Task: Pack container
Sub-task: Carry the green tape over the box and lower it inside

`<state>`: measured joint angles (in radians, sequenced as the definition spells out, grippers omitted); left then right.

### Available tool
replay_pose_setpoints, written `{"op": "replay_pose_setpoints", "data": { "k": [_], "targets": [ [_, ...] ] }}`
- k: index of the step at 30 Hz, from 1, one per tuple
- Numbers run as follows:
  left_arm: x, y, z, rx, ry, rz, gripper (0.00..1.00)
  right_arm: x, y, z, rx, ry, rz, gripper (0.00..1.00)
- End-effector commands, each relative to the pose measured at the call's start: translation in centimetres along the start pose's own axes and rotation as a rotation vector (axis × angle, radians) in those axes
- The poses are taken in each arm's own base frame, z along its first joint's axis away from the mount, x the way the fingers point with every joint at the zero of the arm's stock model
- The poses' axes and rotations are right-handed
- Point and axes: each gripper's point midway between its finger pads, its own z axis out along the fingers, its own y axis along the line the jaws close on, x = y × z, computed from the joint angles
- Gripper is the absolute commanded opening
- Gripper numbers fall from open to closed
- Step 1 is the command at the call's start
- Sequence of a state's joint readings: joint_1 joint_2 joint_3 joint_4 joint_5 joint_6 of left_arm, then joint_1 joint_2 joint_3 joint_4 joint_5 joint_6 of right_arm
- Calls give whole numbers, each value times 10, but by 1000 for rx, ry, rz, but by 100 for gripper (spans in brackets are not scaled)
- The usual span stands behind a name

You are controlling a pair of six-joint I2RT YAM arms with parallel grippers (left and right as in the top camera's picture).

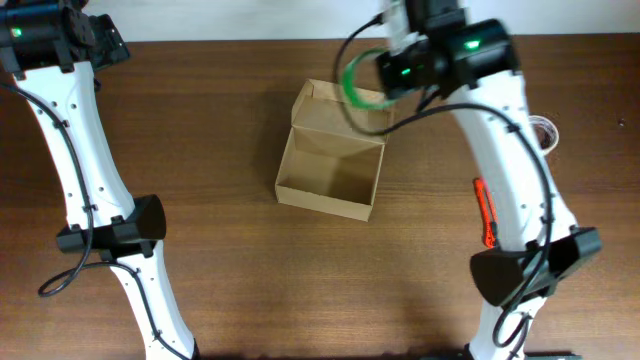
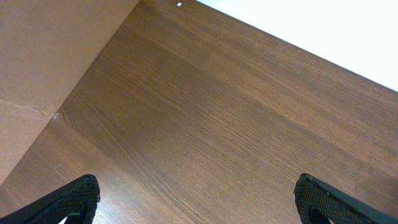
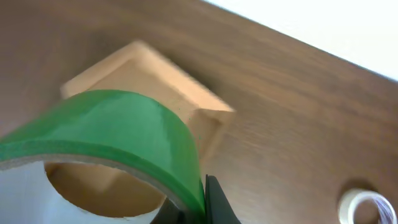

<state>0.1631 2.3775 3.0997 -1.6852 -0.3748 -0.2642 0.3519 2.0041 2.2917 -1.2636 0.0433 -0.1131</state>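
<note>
green tape (image 3: pixel 124 124) in right gripper (image 1: pixel 375 82) hovers over container (image 1: pixel 325 203).

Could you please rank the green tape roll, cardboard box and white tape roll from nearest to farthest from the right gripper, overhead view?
1. green tape roll, held in the right gripper.
2. cardboard box, just below it, mid-table.
3. white tape roll, far right beside the arm.
</note>
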Motion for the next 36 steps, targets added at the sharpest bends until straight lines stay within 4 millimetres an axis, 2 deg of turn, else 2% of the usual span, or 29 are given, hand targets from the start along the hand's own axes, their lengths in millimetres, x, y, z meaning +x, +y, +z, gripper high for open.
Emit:
{"op": "replay_pose_setpoints", "data": {
  "k": [1,5,9,16,26,36],
  "targets": [
    [-5,7,-14,-1,-32,-3,100,5,37,9,-60,29,-175,4],
    [-5,7,-14,-1,-32,-3,100,15,72,30,-120,86,-229,4],
    [-5,7,-14,-1,-32,-3,100,27,89,54,-145,149,-252,4],
    [-5,7,-14,-1,-32,-3,100,56,108,94,-237,278,-248,4],
    [-5,7,-14,-1,-32,-3,100,81,137,125,-265,374,-274,4],
    [-5,7,-14,-1,-32,-3,100,102,142,163,-254,445,-259,4]
  ]
}}
